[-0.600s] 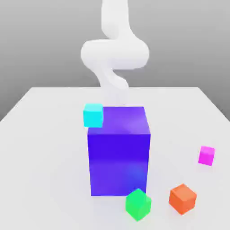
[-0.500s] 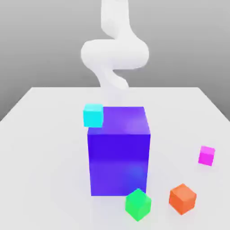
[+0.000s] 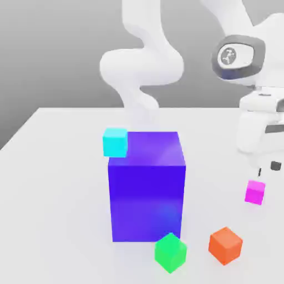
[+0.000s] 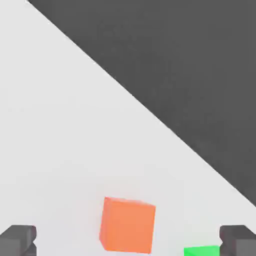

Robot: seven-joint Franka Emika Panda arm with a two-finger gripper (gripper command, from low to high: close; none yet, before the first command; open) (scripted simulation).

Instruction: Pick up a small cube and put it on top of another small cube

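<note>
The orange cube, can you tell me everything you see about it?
The orange cube is small and plain, with flat faces and a matte look. It sits on the pale table, turned so a corner points at the exterior view. It's between the green cube and the pink cube, touching neither.

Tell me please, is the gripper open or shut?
Open: in the hand view, the gripper has its fingertips wide apart.

In the exterior view, the right edge cut off part of the robot arm (image 3: 269,50). In the hand view, the green cube (image 4: 201,251) was cropped by the edge and partly hidden behind a fingertip (image 4: 239,241).
</note>
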